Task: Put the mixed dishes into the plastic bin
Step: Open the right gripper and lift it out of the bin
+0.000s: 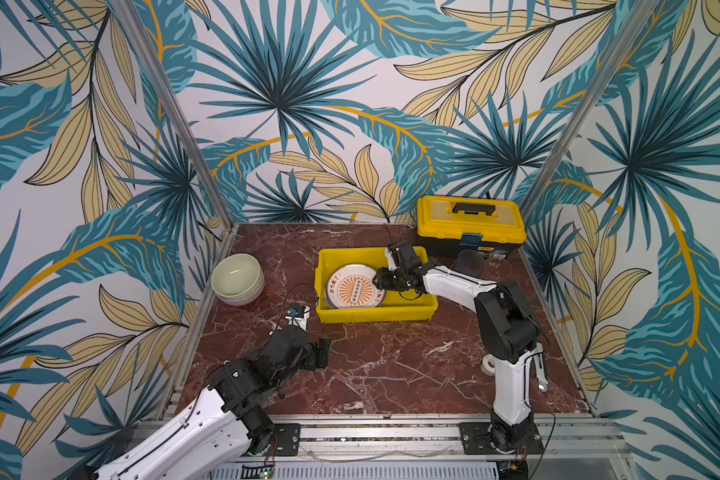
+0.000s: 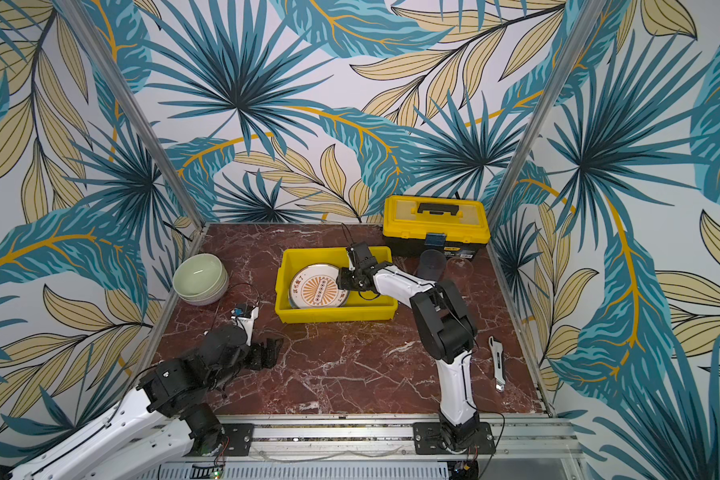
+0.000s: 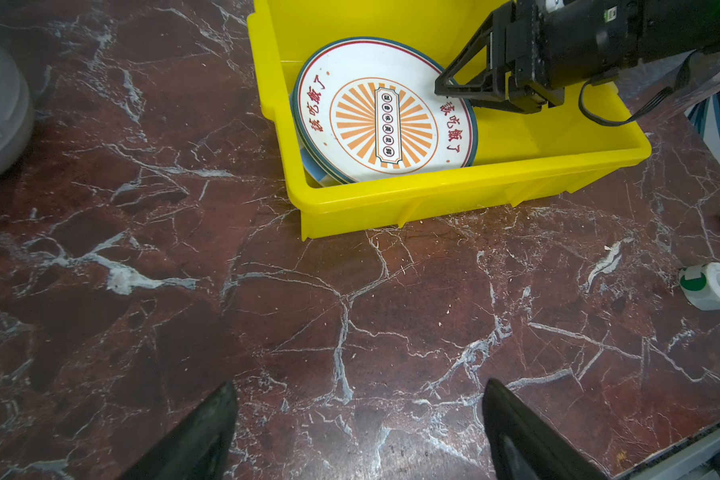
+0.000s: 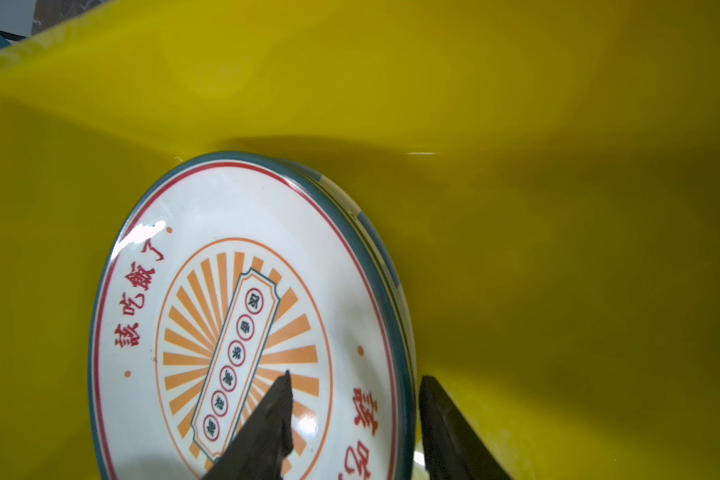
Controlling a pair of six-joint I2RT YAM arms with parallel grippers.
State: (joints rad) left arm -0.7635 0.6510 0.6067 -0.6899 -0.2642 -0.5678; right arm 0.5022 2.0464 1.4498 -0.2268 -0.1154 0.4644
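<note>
The yellow plastic bin stands mid-table. Inside it a white plate with an orange sunburst lies tilted on other plates, a striped edge showing beneath. My right gripper is down in the bin, open, one finger over the plate's face and the other outside its rim. A pale green bowl nested in a lilac one sits at the back left. Two clear tumblers stand before the toolbox. My left gripper hovers open over bare table.
A yellow lidded toolbox with a black handle stands at the back right. A white tape roll and a white hand tool lie near the right arm's base. Patterned walls close in three sides.
</note>
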